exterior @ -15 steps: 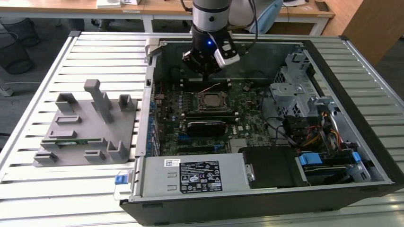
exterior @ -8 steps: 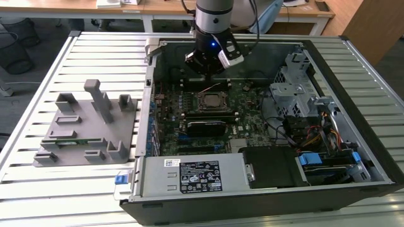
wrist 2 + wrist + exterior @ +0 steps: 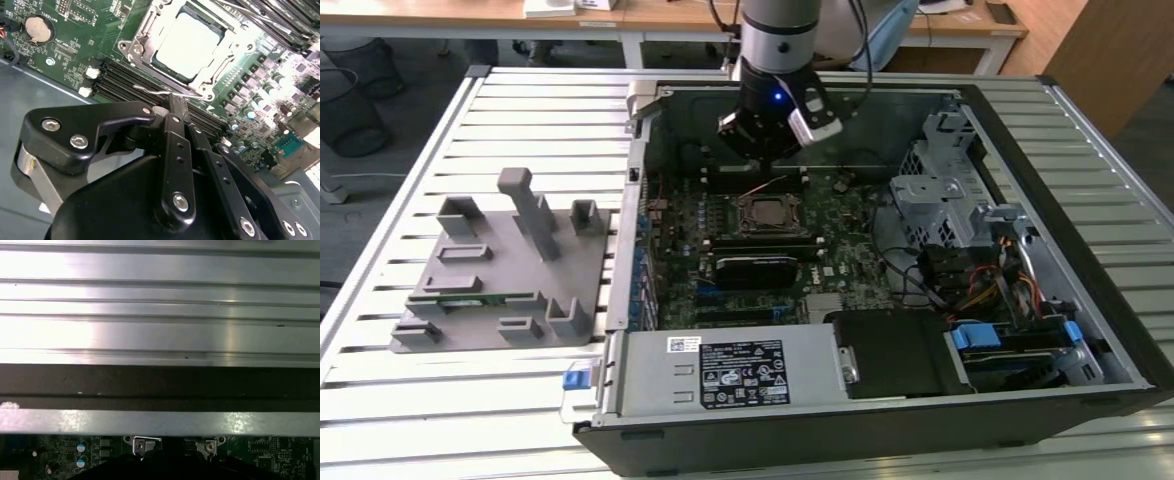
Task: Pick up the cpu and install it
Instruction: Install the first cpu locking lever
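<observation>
The cpu [image 3: 189, 45] already lies in its socket [image 3: 145, 45] at the upper middle of the second wrist view, so the hand [image 3: 176, 107], fingers pinched together and empty beside the socket lever [image 3: 152, 91], should move gently, not jarring it.

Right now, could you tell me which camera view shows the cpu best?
The second wrist view shows it best: the cpu lies close and bright in its socket frame, just beyond the claw. The exterior view shows it small, below the claw. The first wrist view catches a little of the frame's metal at the board's edge.
</observation>
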`<state>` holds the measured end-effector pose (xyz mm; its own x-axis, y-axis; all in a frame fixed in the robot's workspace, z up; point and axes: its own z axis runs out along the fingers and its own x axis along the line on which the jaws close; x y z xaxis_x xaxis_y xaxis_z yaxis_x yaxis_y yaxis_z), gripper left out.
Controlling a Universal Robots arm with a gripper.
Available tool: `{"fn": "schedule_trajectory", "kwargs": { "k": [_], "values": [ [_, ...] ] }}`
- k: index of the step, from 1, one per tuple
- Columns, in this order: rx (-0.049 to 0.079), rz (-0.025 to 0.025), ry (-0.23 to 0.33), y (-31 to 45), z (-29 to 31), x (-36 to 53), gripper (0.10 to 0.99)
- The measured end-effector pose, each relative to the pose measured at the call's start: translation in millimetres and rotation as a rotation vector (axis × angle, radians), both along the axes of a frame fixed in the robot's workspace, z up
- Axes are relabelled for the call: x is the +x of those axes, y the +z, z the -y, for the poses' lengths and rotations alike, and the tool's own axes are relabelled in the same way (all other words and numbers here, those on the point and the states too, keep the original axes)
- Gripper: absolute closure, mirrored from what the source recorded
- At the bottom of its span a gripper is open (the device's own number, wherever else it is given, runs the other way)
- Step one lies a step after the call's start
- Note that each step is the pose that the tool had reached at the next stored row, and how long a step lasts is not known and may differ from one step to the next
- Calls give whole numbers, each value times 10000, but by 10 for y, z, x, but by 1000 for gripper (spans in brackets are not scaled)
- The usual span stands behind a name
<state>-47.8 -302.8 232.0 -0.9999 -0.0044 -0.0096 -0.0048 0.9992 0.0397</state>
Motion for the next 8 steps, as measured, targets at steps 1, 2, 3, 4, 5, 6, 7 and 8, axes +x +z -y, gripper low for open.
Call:
{"fn": "schedule_trajectory", "kwargs": {
  "k": [1,2,3,4,5,6,7,8],
  "values": [
    [0,0,44,-4,-1,5,980],
    [0,0,107,-8,-1,9,980],
    [0,0,180,-12,-1,13,980],
    [-1,0,234,-16,-2,17,980],
    [0,0,259,-19,-4,23,980],
    [0,0,267,-23,-7,28,980],
    [-7,0,271,-27,-10,33,980],
    [-26,-1,272,-30,-12,37,980]
  ]
}}
